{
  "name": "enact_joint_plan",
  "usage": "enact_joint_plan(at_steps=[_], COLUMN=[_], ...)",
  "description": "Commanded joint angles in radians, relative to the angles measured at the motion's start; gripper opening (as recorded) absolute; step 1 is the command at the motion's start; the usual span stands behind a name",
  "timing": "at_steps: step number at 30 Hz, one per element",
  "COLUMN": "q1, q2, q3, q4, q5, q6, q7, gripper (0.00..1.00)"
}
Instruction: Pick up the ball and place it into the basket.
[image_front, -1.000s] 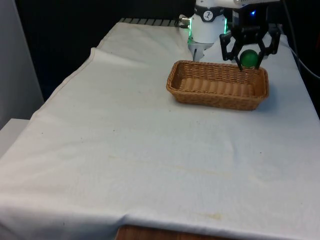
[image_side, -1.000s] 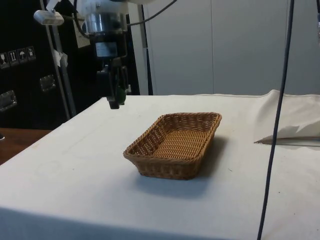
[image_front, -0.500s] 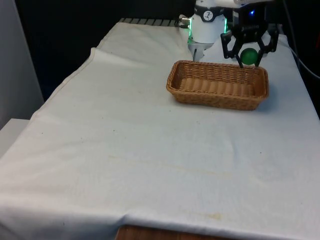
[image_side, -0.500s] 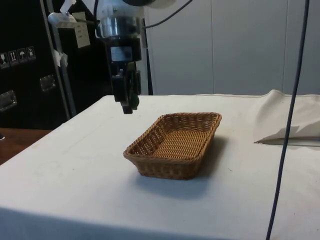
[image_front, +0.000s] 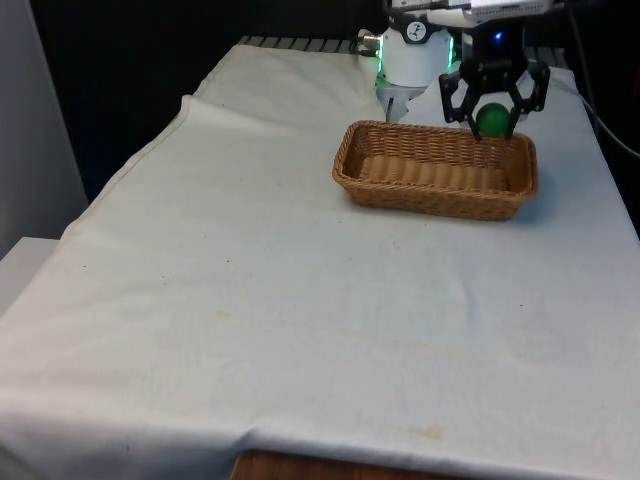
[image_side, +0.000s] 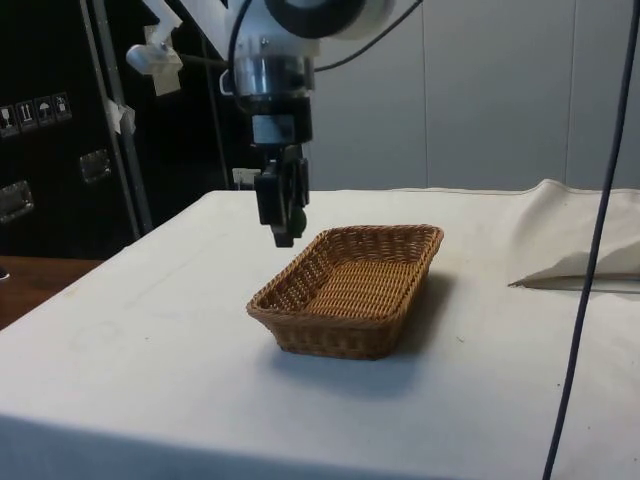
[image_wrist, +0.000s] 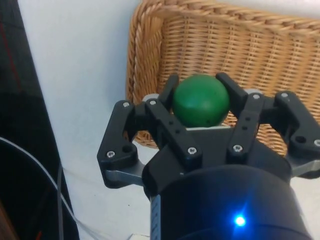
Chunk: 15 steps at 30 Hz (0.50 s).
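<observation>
On the cloth (image_front: 250, 300), toward the front view's right, sits the basket (image_front: 436, 170), wicker and oblong. Over its far right corner hangs my gripper (image_front: 493, 118), clenched on the ball (image_front: 491, 119), which is green and held off the table. From the side, my gripper (image_side: 284, 232) hangs just above the basket's (image_side: 350, 290) rim. At the wrist, my fingers (image_wrist: 167, 95) press the ball (image_wrist: 200, 100) from both sides.

A green ball (image_wrist: 200, 100) was clamped between the two black fingers (image_wrist: 165, 120) of the gripper (image_wrist: 200, 107). Beneath it, a wicker basket (image_wrist: 150, 55) was seen, its woven rim lying directly under the ball. White cloth (image_wrist: 75, 75) was spread beside the basket, with thin cables (image_wrist: 60, 200) seen at the cloth's dark edge.
</observation>
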<state>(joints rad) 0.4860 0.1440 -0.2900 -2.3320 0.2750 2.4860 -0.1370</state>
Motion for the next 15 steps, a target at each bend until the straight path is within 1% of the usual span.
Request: enact_joint_plan(at_steps=[1, 7, 8, 9, 15], q1=[0.006, 0.005, 0.0, 0.005, 0.005], q2=[-0.002, 0.0, 0.0, 0.001, 0.024], q3=[-0.002, 0.008, 0.012, 0.01, 0.028], q4=[-0.018, -0.076, -0.07, -0.083, -0.128], q5=[-0.015, -0.013, 0.0, -0.011, 0.004], q6=[0.026, 0.089, 0.076, 0.1, 0.177], q7=[0.02, 0.029, 0.013, 0.03, 0.046], gripper=[0.0, 0.0, 0.0, 0.0, 0.0])
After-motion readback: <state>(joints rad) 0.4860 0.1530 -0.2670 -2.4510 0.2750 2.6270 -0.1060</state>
